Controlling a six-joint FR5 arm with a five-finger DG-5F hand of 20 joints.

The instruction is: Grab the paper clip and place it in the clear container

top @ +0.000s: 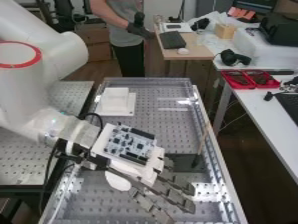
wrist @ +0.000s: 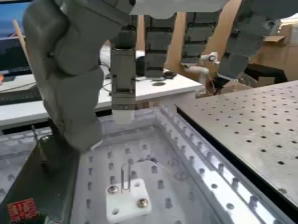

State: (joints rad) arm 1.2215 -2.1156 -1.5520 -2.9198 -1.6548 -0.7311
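Note:
The hand is over the near half of the perforated bench, its fingers straight and spread. In the wrist view the hand has long straight fingers and a thick thumb, with nothing between them. A thin metal paper clip stands upright at a small white block with screws, below and apart from the fingertips. Beside it, a faint round transparent outline may be the clear container; I cannot tell surely.
A dark box with a thin stick stands beside the hand. A white block on a plate sits farther along the bench. Raised clear plastic walls border the bench. A white table with red trays stands at the right.

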